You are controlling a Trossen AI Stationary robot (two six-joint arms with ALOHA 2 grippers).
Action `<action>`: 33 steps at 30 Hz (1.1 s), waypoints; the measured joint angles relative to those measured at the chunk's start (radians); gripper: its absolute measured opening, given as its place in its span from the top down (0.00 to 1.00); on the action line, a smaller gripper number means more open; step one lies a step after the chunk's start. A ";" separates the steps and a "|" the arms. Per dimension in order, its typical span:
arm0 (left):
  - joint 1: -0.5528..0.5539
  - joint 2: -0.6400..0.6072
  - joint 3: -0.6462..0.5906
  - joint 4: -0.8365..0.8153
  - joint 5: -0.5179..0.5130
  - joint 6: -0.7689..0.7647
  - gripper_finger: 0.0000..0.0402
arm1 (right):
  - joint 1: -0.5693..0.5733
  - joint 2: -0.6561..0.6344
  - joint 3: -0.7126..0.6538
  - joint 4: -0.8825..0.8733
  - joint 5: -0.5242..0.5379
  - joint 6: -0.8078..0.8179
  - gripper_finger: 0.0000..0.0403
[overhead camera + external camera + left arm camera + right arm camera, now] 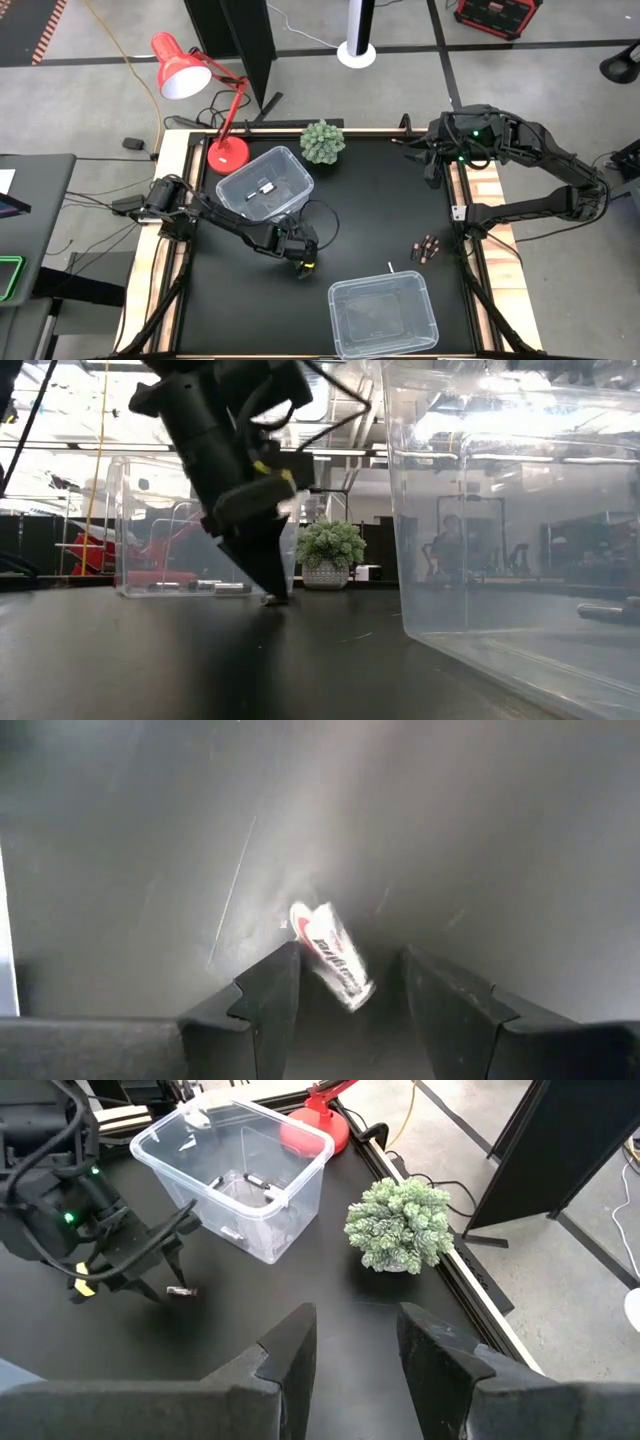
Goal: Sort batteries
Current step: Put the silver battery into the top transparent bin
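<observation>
High view shows you the left claw (303,263) low over the black surface (370,210), between the two clear bins. Left wrist view tells you more: a white battery (333,956) lies tilted on the surface between the two fingers (262,1005). One end is just beside one finger, but a clear gap stays to the other finger, so the claw is open and it grips nothing. In the right wrist view you see the same battery (181,1291) lying flat by the tips of the left claw (172,1275).

Far bin (266,184), near the red lamp (190,75), holds a few batteries (262,189) on its bottom. Near bin (383,315) stands at the front edge of the surface; you cannot tell if something is inside. A small group of dark batteries (426,247) lies by the right edge of the surface, just behind the near bin.

Right claw (357,1342) waits high at the far right corner, near the small plant (323,141). Its fingers stand apart with nothing between them.
</observation>
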 joint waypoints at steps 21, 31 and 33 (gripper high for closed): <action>0.003 0.020 -0.002 0.082 -0.030 0.214 0.73 | 0.052 0.000 0.000 0.006 -0.001 0.004 0.61; 0.007 0.076 0.002 0.112 0.034 0.224 0.74 | 0.051 0.000 0.000 0.006 0.000 0.005 0.61; 0.007 0.085 0.003 0.113 0.033 0.222 0.74 | 0.051 0.000 0.000 0.006 0.000 0.005 0.61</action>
